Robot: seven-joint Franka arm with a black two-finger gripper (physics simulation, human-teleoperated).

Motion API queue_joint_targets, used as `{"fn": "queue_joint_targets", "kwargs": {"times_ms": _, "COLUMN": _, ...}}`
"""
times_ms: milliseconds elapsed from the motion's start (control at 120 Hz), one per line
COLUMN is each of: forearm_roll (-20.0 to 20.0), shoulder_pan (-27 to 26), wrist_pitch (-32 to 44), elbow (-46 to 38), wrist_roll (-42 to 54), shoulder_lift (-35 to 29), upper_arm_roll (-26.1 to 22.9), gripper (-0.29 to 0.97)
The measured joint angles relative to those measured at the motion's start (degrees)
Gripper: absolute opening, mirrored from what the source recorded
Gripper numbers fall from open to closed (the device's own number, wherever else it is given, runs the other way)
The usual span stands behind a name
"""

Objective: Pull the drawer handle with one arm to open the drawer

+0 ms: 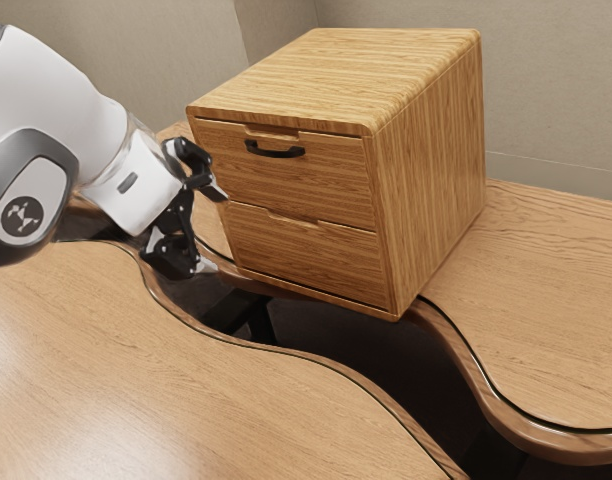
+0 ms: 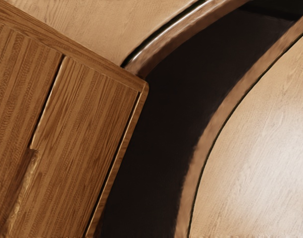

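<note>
The arm [image 1: 56,110] is chunky glossy white shell, with a dark grey joint cap [image 1: 31,200] that's got a little white logo on it. The gripper [image 1: 208,232] is all black, angular, two fingers.

We see a box of drawers [image 1: 416,150] made of wood with stripy lines, smooth and a little shiny. Its handle [image 1: 275,151] is black and dull. The table [image 1: 546,300] is smooth, shiny wood with a dark edge. Our arm [image 1: 56,110] is white and glossy; our gripper [image 1: 212,232] is matt black.
</note>
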Motion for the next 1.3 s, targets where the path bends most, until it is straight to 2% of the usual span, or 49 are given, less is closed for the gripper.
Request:
{"fn": "queue_joint_targets", "kwargs": {"times_ms": 125, "forearm_roll": 2.2, "shoulder_pan": 1.5, "wrist_pitch": 6.3, "elbow": 3.6, "wrist_roll": 6.3, "shoulder_lift": 4.3, "upper_arm_roll": -0.1, "gripper": 0.68}}
{"fn": "queue_joint_targets", "kwargs": {"times_ms": 283, "forearm_roll": 3.2, "shoulder_pan": 1.7, "wrist_pitch": 10.3, "elbow": 9.2, "wrist_roll": 12.7, "shoulder_lift": 10.7, "upper_arm_roll": 0.0, "gripper": 0.68}}
{"fn": "queue_joint_targets", "kwargs": {"times_ms": 467, "forearm_roll": 2.9, "shoulder_pan": 1.7, "wrist_pitch": 11.4, "elbow": 7.7, "wrist_roll": 18.0, "shoulder_lift": 9.4, "upper_arm_roll": 0.1, "gripper": 0.68}}
{"fn": "queue_joint_targets", "kwargs": {"times_ms": 733, "forearm_roll": 2.3, "shoulder_pan": 3.4, "wrist_pitch": 12.9, "elbow": 8.2, "wrist_roll": 23.1, "shoulder_lift": 14.9, "upper_arm_roll": 0.5, "gripper": 0.68}}
{"fn": "queue_joint_targets", "kwargs": {"times_ms": 917, "forearm_roll": 0.9, "shoulder_pan": 3.7, "wrist_pitch": 14.2, "elbow": 11.9, "wrist_roll": 25.5, "shoulder_lift": 18.6, "upper_arm_roll": 0.6, "gripper": 0.68}}
{"fn": "queue_joint_targets", "kwargs": {"times_ms": 1300, "forearm_roll": -0.3, "shoulder_pan": 5.2, "wrist_pitch": 15.2, "elbow": 12.4, "wrist_roll": 28.5, "shoulder_lift": 19.2, "upper_arm_roll": 1.6, "gripper": 0.68}}
